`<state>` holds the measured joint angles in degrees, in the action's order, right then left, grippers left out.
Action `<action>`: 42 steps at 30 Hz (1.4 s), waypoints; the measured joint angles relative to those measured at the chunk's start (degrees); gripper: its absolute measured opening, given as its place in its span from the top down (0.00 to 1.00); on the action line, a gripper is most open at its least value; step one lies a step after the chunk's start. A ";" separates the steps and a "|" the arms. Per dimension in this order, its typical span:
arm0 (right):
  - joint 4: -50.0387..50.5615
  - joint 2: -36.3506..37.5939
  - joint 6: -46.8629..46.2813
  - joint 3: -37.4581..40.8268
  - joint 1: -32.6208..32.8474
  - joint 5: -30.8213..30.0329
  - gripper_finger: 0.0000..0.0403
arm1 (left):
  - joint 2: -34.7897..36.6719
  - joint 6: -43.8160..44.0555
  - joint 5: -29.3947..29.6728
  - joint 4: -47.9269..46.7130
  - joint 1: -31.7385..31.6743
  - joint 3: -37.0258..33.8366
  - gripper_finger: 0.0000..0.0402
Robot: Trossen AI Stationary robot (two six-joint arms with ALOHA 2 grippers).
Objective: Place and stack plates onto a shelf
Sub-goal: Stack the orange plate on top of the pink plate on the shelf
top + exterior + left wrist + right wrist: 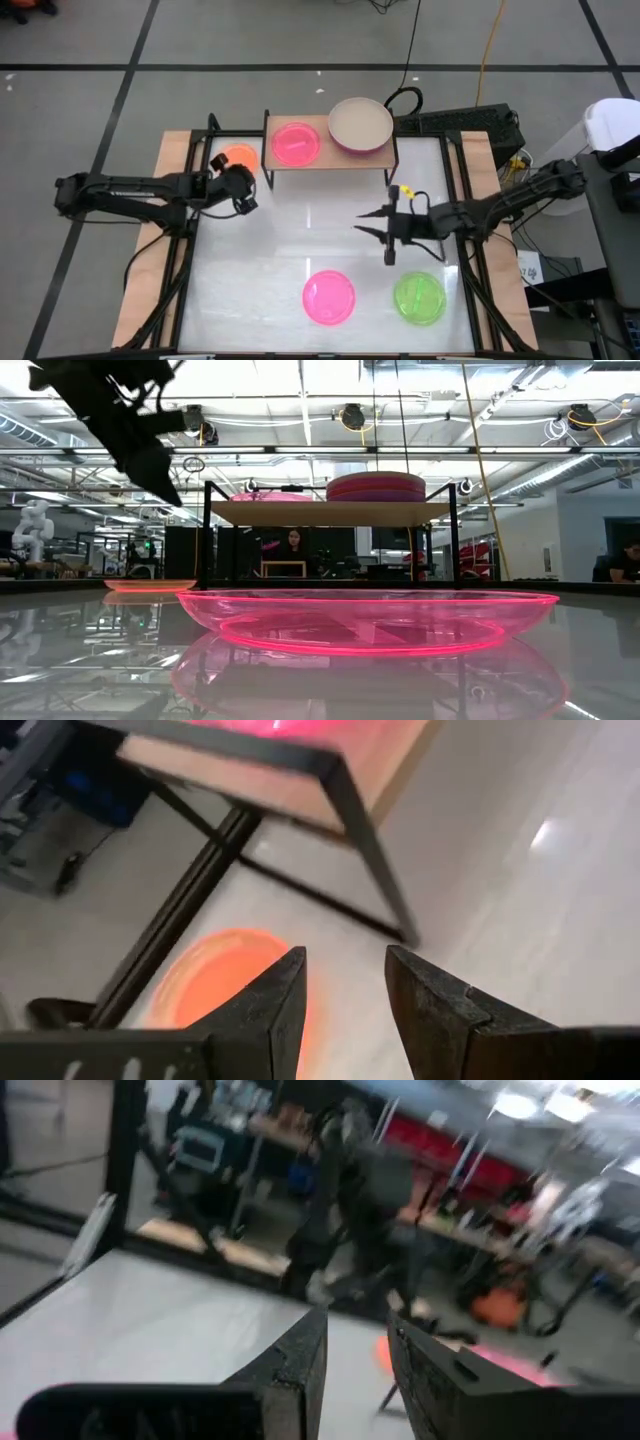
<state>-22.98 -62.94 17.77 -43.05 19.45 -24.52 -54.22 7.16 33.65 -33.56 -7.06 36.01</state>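
**Inspector:** Report end effectors.

**Operator:** From my station, the left end effector (pixel 243 190) sits at the counter's (pixel 300 250) ten o'clock, just beside the orange plate (pixel 237 157), which lies on the counter left of the shelf (pixel 330 155). In the left wrist view its fingers (pixel 285 1005) stand apart with nothing between them: released. The right end effector (pixel 385 232) is over the counter at about three o'clock, fingers spread, also holding nothing.

**Inspector:** Plates on the shelf?

**Operator:** I see a pink plate (pixel 296 143) on the shelf's left half. On the right half, a stack with a beige plate (pixel 360 122) on top and a magenta rim showing beneath. How many lie in that stack, I cannot tell.

**Inspector:** Plates on the counter?

**Operator:** A translucent pink plate (pixel 329 297) at six o'clock, and a green plate (pixel 420 298) at about five o'clock, near each other but apart.
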 joint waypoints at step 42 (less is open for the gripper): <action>-5.02 7.13 -0.60 6.95 2.89 -10.25 0.77 | -28.54 -8.61 -8.42 1.89 -21.41 -0.07 0.36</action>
<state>-28.00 -55.81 17.17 -36.10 22.35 -34.76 -82.76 -1.45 25.23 -31.66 -28.47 35.94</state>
